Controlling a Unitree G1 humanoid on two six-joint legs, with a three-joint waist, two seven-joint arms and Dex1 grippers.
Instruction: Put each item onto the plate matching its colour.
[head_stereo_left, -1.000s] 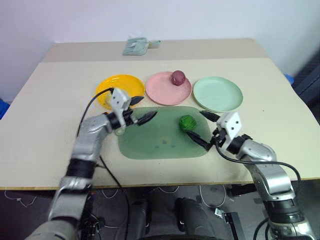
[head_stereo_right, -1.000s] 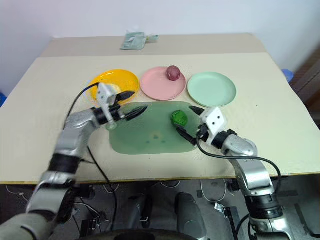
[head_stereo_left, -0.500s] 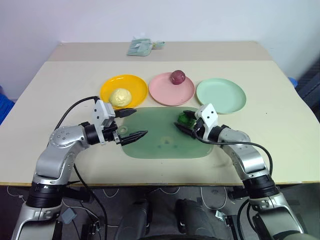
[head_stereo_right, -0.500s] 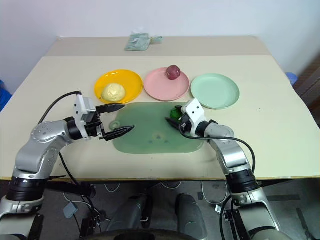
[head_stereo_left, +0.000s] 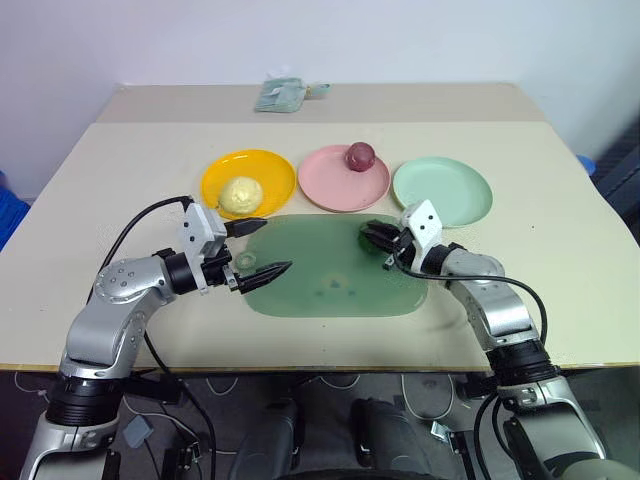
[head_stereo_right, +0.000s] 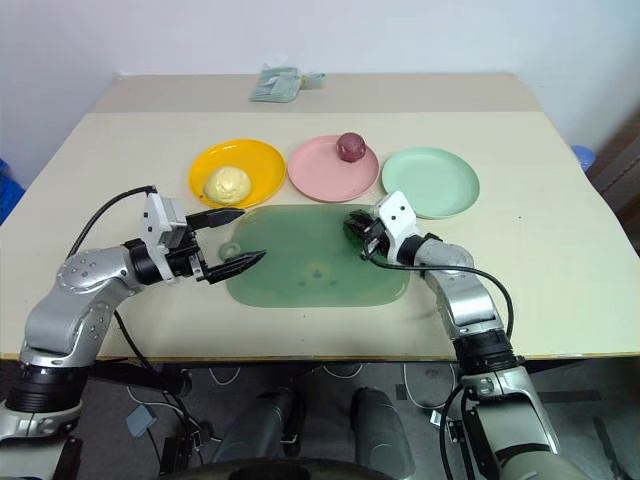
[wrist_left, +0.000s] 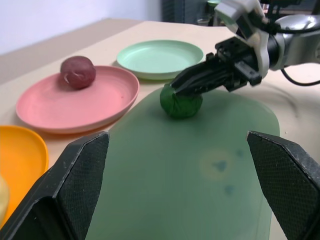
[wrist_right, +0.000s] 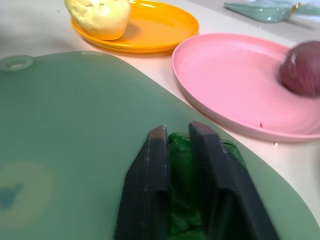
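Looks like a robot lab or test room; plain beige rectangular surface (head_stereo_left: 90, 200) against a bare white wall (head_stereo_left: 400, 40); loose black cables (head_stereo_left: 220, 385) hanging under its front edge; coloured plastic toy plates and a dull-green tray (head_stereo_left: 310, 295) as props.

A large dull-green rounded-rectangular plastic tray (head_stereo_left: 300, 290) with a small round hole at one corner lies on the beige wooden table (head_stereo_left: 120, 190), and a pale green packet (head_stereo_left: 276, 94) rests near the far edge.
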